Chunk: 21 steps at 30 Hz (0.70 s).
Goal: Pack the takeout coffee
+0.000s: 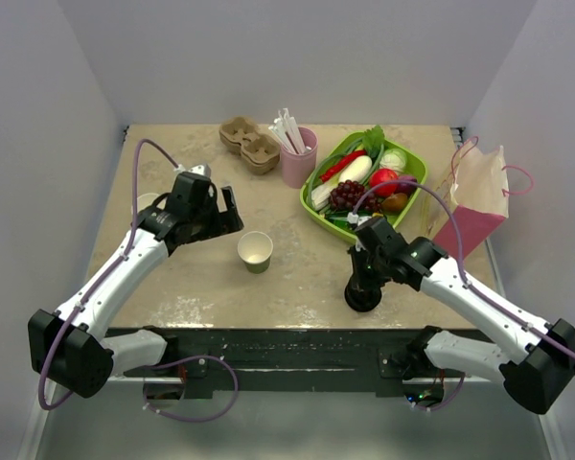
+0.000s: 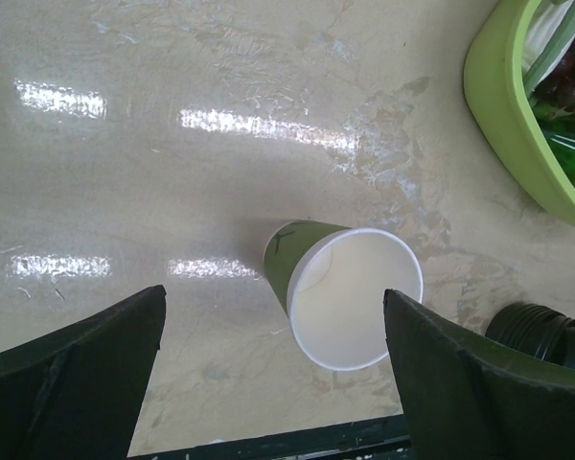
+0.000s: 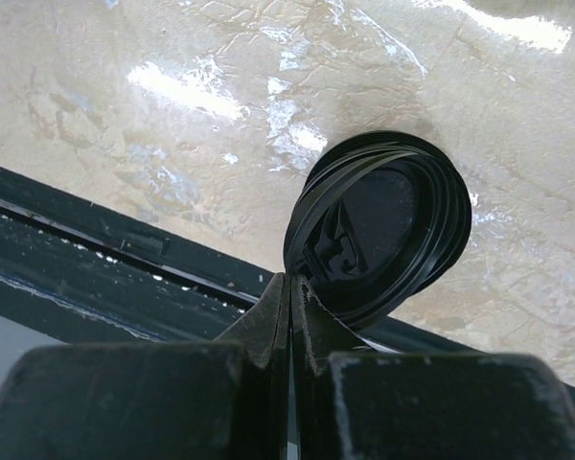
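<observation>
So the coffee's in two pieces right now: the green paper cup [image 1: 256,251] stands upright with no top, dead centre of the table [image 1: 172,278], white inside showing, and its black lid [image 3: 383,225] is in a stack over in the lower right of the top view, near the table's front edge. The right end effector [image 3: 292,287] is shut just above the stack, which sits on the table. The left end effector [image 2: 278,379] is spread wide, just left of the cup, gripping nothing. Behind them are a green tray [image 1: 309,206] of food and, far right, a pink bag [image 1: 474,225].
</observation>
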Each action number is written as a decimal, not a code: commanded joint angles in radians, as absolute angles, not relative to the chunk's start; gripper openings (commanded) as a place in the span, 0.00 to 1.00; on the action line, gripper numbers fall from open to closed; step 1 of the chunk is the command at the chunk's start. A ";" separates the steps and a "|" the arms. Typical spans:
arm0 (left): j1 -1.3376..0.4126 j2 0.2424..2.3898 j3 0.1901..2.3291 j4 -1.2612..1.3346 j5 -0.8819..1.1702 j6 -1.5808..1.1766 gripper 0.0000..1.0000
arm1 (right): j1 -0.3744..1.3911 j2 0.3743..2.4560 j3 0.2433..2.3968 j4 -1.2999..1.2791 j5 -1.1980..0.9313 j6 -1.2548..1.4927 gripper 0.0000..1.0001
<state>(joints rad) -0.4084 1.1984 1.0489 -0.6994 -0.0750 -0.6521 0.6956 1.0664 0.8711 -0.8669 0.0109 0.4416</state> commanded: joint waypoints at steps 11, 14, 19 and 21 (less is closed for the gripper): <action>-0.414 1.174 1.048 -0.462 0.236 -0.583 1.00 | 0.703 0.942 1.020 -0.850 -0.038 0.308 0.00; -0.416 1.146 1.003 -0.333 0.348 -0.549 1.00 | 0.703 0.927 1.094 -0.766 -0.160 0.287 0.00; -0.416 1.060 0.946 -0.135 0.491 -0.575 1.00 | 0.703 0.977 1.250 -0.707 -0.340 0.143 0.00; -0.416 1.054 0.989 -0.197 0.473 -0.615 1.00 | 0.703 1.011 1.272 -0.738 -0.339 0.063 0.00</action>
